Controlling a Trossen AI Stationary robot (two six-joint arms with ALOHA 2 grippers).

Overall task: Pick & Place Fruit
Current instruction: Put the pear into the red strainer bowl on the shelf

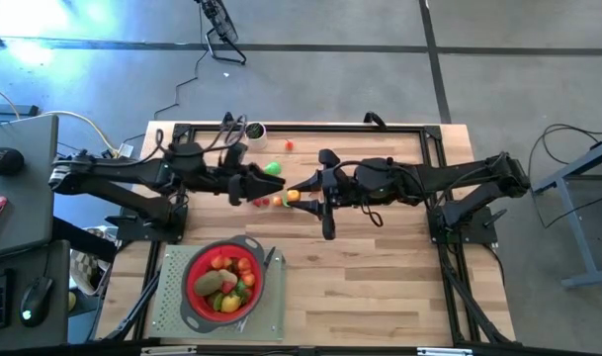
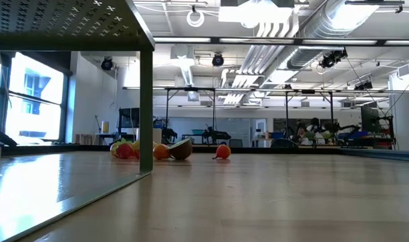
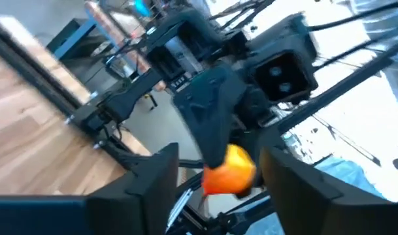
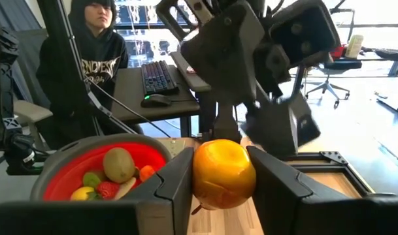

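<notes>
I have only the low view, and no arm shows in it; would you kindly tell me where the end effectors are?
Observer: They meet above the table's middle. The right end effector is shut on an orange fruit.
Operator: Thank you. Does the left one grip it too?
Observer: No. The left end effector is open, with its fingertips still just short of the fruit.
Operator: And the strainer?
Observer: The red strainer sits on the left arm's side, with several fruits inside.
</notes>
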